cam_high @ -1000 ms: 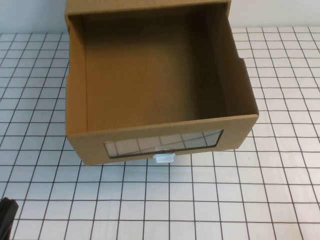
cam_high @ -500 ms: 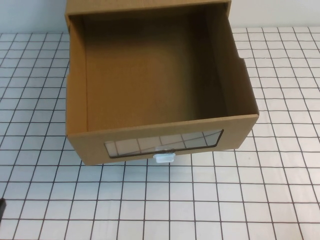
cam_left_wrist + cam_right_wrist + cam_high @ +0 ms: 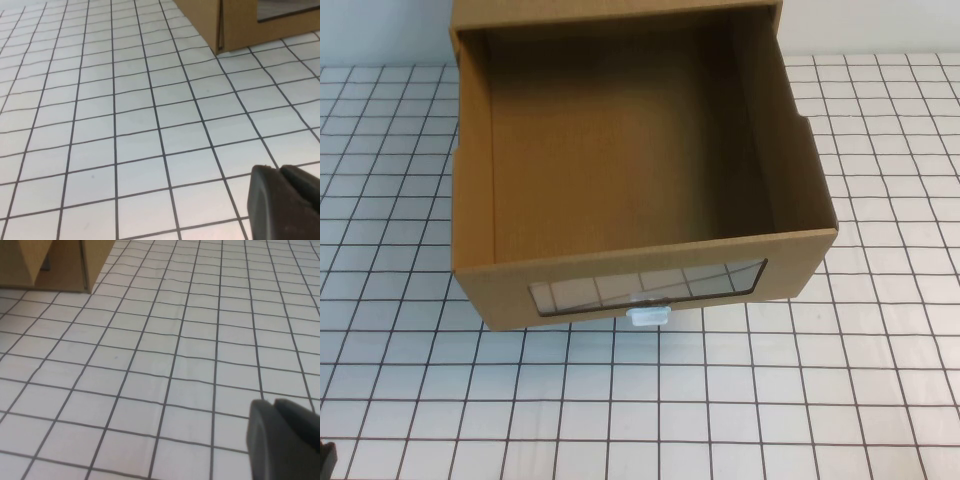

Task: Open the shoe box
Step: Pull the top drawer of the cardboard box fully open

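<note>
I count one shoe box [image 3: 500, 290] bearing one clear window [image 3: 645, 287] and one white tab [image 3: 649, 316], one gridded surface [image 3: 720, 400], and two pincers: my left pincer [image 3: 279, 172] and right pincer [image 3: 274, 407], both low over it.

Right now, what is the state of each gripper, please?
Left gripper: closed, empty, above the table, away from the shoe box.
Right gripper: closed, empty, above the table, away from the shoe box.

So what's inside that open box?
Nothing: the shoe box shows bare floor and walls; its near wall hides the front strip of floor. Left gripper and right gripper hang shut over the table, outside it.
</note>
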